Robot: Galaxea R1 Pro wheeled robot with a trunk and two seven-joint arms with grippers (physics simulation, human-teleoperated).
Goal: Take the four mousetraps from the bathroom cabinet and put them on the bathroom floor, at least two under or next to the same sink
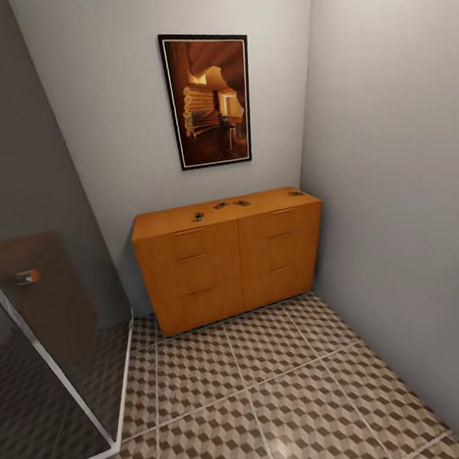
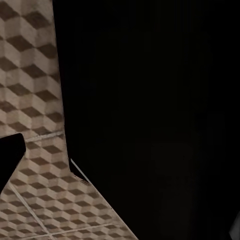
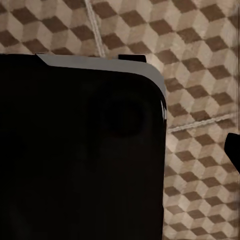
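1. Four mousetraps sat on the flat top of the cabinet (image 1: 229, 257). They looked like tiny dark slabs. One (image 1: 198, 216) lay toward the cabinet's left half, two lay near the middle of the top ( (image 1: 220, 205) and (image 1: 242, 203)), and one (image 1: 295, 193) lay near the cabinet's right end.
2. None of the traps was on the bathroom floor (image 1: 273, 394) yet. I judged that the job had hardly begun, because all four had yet to be picked up and carried.
3. The cabinet stood against the back wall, with its right end in the corner. A dark framed picture (image 1: 208, 98) hung on the wall above it.
4. The floor with the cube pattern spread out in front of the cabinet. It looked bare there.
5. A glass shower wall (image 1: 50, 331) stood to the left of the cabinet.
6. No sink could be seen near the cabinet, so the place for two of the traps had yet to be found.
7. The wrist views showed dark robot parts over the patterned tiles. I could not tell if either hand was open or closed.
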